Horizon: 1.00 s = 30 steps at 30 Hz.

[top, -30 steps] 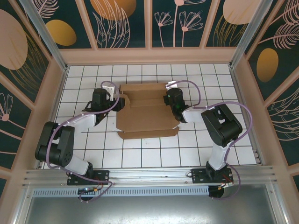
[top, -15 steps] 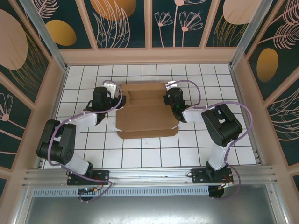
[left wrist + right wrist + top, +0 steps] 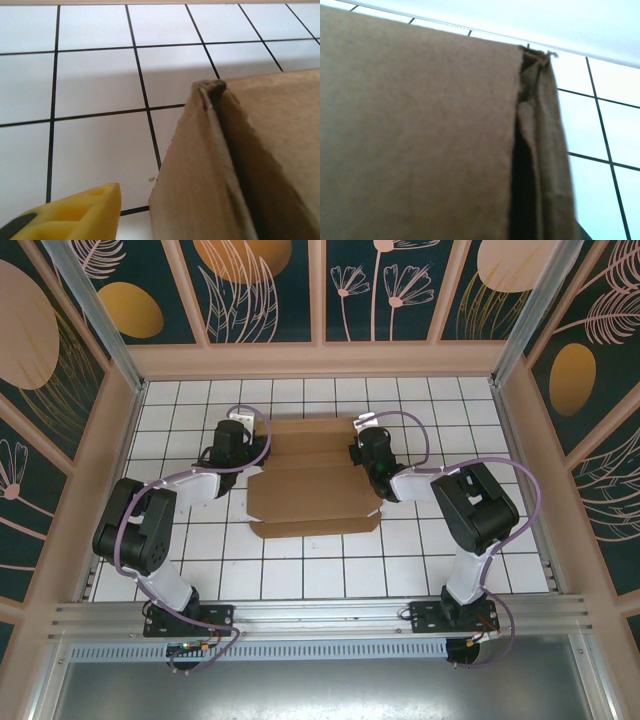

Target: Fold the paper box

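Top external view: the paper box (image 3: 315, 485) lies partly folded on the white-tiled bench (image 3: 300, 570), between the two arms, with its near panel flat and its far part creased. The left jaws sit at its far left corner. Left wrist view gives one yellow fingertip (image 3: 75, 215) over bare tile, apart from a raised cardboard corner — I cannot tell how wide they stand. The right jaws are pressed together at the box's right wall — whether cardboard is pinched between them is hidden.

Black-and-white arms (image 3: 140, 525) with lilac cables (image 3: 400, 415) and a yellow fingertip (image 3: 75, 215)
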{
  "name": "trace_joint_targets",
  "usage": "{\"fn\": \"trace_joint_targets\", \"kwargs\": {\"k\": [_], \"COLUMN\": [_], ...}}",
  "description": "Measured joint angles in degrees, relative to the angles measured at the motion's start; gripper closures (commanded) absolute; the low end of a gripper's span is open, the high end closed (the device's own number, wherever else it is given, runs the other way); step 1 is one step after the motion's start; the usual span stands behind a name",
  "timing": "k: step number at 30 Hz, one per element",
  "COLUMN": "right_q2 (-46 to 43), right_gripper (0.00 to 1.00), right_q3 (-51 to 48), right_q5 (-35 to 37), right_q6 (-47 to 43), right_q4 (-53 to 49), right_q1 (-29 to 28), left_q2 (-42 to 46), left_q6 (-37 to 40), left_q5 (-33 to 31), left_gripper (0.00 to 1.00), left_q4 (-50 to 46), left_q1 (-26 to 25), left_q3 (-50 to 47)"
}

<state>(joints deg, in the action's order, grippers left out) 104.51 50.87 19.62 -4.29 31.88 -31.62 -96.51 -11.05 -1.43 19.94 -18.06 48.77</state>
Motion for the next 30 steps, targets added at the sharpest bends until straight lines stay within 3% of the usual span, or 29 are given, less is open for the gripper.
{"fn": "trace_joint_targets", "kwargs": {"k": [8, 18, 25, 30], "right_q2": [0.0, 0.2, 0.3, 0.6], "right_gripper": [1.0, 1.0, 1.0, 1.0], "right_q3": [0.1, 1.0, 2.2, 2.1], "right_q5": [1.0, 6.4, 8.7, 9.1], "right_q6": [0.4, 1.5, 1.9, 2.1], "right_q4": [-0.2, -1.7, -3.0, -2.6], "right_q1": [-1.2, -4.3, -5.0, -4.9], "left_q2": [-1.4, -2.6, -3.7, -4.1], "left_q6": [-1.7, -3.9, -5.6, -6.5], "left_q5": [-7.8, -16.9, -18.3, -16.4], "left_gripper": [0.86, 1.0, 1.0, 0.84], "left_q4": [0.0, -0.7, -1.2, 0.2], "left_q1": [-2.5, -3.8, -4.1, -3.9], "left_q3": [1.0, 2.1, 3.5, 3.4]}}
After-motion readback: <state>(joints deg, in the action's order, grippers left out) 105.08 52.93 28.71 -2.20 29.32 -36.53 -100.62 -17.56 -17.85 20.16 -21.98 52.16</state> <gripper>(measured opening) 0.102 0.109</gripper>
